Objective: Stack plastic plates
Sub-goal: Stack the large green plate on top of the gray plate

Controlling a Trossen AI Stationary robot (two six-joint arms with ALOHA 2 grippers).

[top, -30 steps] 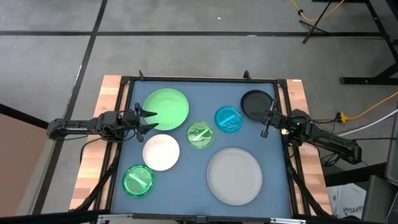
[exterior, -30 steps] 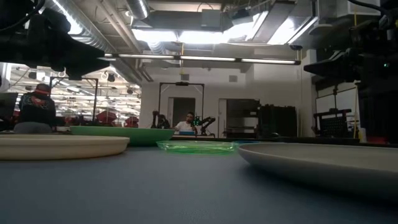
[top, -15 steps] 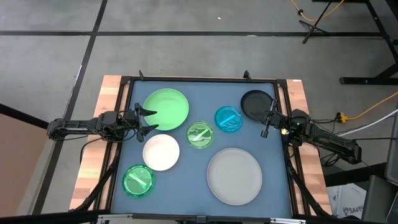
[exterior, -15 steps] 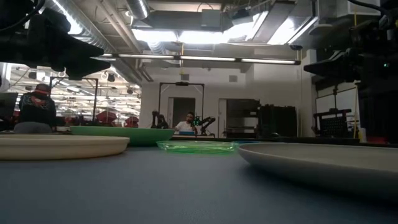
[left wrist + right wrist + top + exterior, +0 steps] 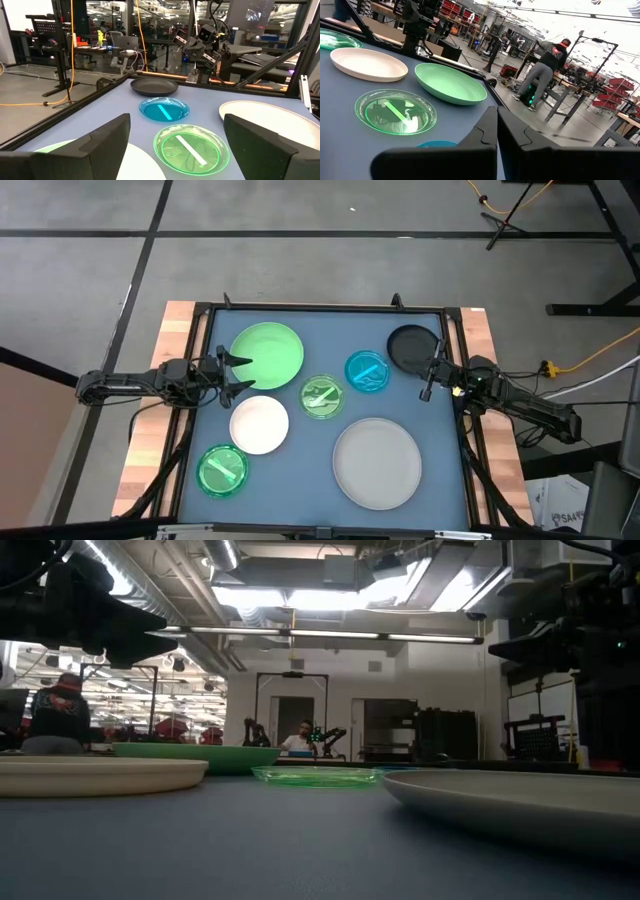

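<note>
Seven plates lie apart on the blue table: large light green (image 5: pixel 268 351) far left, medium white (image 5: pixel 259 424), small green (image 5: pixel 321 396) in the middle, small green (image 5: pixel 222 470) near left, small blue (image 5: pixel 367 372), medium black (image 5: pixel 411 346) far right, large grey (image 5: pixel 377 463) near right. My left gripper (image 5: pixel 243 373) is open and empty between the light green and white plates. My right gripper (image 5: pixel 428 372) is shut and empty, beside the black plate's near edge. The left wrist view shows the small green (image 5: pixel 191 148), blue (image 5: pixel 164 108) and black (image 5: pixel 154 86) plates.
A dark raised frame (image 5: pixel 320 308) borders the table, with wooden strips (image 5: pixel 150 420) outside it. A person (image 5: pixel 545 70) stands in the room past the table's left side. Bare blue surface lies along the far edge and at the near middle.
</note>
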